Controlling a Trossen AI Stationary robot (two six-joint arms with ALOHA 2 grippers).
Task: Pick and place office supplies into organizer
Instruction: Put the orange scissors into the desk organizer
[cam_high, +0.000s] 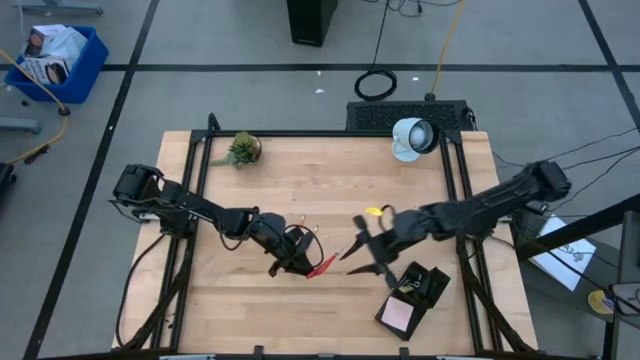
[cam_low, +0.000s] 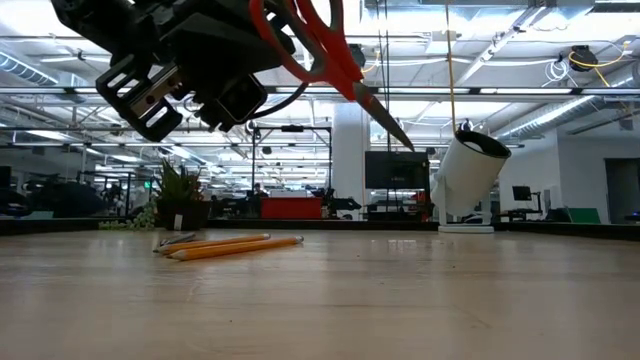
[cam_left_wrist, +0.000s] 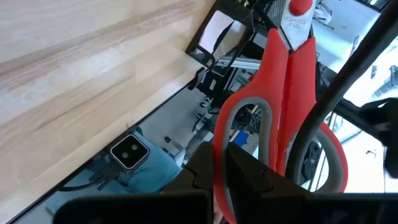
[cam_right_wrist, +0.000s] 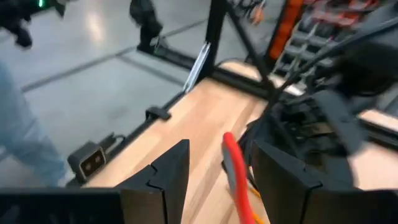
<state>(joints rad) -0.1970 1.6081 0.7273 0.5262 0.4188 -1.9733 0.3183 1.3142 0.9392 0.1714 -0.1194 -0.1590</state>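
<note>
- The step in hand looks like a handover in mid-air: the left gripper (cam_high: 290, 257) holds the red-handled steel scissors (cam_high: 330, 262) off the pale wooden table (cam_high: 330, 190), its fingers pinched tight on the handle loops, as the left wrist view shows.
- In the low view the scissors hang well above the tabletop, blades shut and angled downward toward the round white lamp (cam_low: 468, 172).
- The right gripper (cam_high: 366, 248) sits just beside the blade end, fingers spread; in the right wrist view the red scissors pass between its two dark fingers (cam_right_wrist: 169, 171), not clamped.
- The next move, by this judgement, calls for the right fingers to close on the scissors before the left lets go, then to carry them to the black rectangular compartment organizer (cam_high: 428, 284) near the table's front right, which already holds a pink square sticky-note pad (cam_high: 398, 314).
- Orange-yellow pencils (cam_low: 235, 244) lie on the table, almost directly below the left gripper, away from the small green potted plant (cam_low: 180, 195).
</note>
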